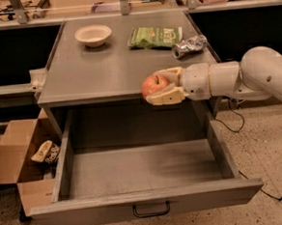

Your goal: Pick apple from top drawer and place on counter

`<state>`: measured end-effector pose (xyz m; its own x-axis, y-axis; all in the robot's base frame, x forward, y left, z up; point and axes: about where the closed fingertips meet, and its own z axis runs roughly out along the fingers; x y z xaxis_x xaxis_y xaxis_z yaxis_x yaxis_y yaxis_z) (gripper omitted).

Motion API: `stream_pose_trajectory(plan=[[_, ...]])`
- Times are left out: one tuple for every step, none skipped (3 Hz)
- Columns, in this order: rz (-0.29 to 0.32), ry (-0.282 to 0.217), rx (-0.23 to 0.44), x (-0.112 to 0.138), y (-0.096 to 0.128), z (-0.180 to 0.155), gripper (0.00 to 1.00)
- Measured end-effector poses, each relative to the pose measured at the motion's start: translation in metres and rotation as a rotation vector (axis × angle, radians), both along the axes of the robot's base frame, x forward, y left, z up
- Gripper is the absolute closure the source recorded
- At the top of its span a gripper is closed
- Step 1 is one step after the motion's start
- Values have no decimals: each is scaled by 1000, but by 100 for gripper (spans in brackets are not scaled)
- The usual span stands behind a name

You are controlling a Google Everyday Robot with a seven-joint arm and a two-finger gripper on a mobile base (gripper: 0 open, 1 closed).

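Warm, dim indoor light from above, yellow-brown cast throughout.

Spread evenly over the counter (104, 68), with a faint sheen beside the white bowl (93, 34) and small glints on the crumpled can (189, 46). Brightest on the pale gripper (158, 88), clamped on the apple (151, 84) level with the counter's front edge, over the open top drawer (140, 170). Deep shadow under the counter and along the drawer's back wall.

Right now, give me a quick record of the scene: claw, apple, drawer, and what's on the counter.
claw: shut on the apple, at the front edge of the counter
apple: in the claw, above the drawer
drawer: pulled open
counter: holds bowl, green bag and can near the back
status: apple not yet set down
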<state>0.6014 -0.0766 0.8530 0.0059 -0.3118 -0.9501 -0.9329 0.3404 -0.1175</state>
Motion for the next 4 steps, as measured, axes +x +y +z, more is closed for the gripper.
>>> stream_pose_trajectory(plan=[[-109,18,6,43,-19,12,100],[-219,38,-7,83,-34,24,100],[-268,51,-43,103,-37,29,100],[-284,64,-90,118,-32,29,100]])
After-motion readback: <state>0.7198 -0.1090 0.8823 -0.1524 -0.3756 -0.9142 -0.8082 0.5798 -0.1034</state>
